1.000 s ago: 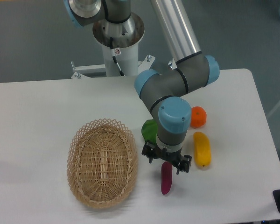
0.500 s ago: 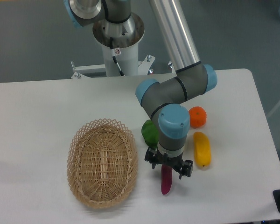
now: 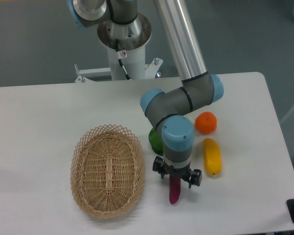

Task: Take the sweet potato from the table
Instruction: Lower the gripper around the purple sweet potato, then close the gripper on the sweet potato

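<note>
So from the fixed camera, your gripper [image 3: 176, 182] has dropped lower over the sweet potato [image 3: 174, 191] since a second ago. Fingers look spread astride its top end; it's still lying on the table [image 3: 39, 112], so closing comes next.

Grey arm [image 3: 179, 100], blue caps, black hand [image 3: 176, 177]

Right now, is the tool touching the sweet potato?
Cannot tell. In the camera view the tool sits over the upper end of the sweet potato, hiding that end, so neither contact nor gap shows plainly.
</note>
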`<state>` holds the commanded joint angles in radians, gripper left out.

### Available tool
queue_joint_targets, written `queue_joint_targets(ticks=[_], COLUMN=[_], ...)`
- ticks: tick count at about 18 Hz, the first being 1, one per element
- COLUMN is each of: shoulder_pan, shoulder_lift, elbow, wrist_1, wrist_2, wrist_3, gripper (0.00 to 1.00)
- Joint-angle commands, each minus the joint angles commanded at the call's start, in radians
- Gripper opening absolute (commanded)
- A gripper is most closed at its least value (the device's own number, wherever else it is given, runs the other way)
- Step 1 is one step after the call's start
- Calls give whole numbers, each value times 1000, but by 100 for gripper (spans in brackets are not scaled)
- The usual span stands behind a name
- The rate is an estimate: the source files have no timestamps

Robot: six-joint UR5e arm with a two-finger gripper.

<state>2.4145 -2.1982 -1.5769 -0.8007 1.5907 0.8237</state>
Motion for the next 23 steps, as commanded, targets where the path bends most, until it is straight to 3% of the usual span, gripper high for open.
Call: queue_joint_targets(ticks=[2,3,5,7,11,17,21,23], shoulder_pan=[0,0,0,0,0,0,2,12], shoulder_lift=[-2,-2,0,0,2,14,83,136], elbow=[0,0,2,3,8,17,40,43], wrist_1=[6,8,8,8,8,8,-14,-50], wrist_2=[2,5,12,12,12,11,8,3], wrist_3=[0,0,3,8,12,28,86,115], gripper=[100,93,60,43,34,30,30,30])
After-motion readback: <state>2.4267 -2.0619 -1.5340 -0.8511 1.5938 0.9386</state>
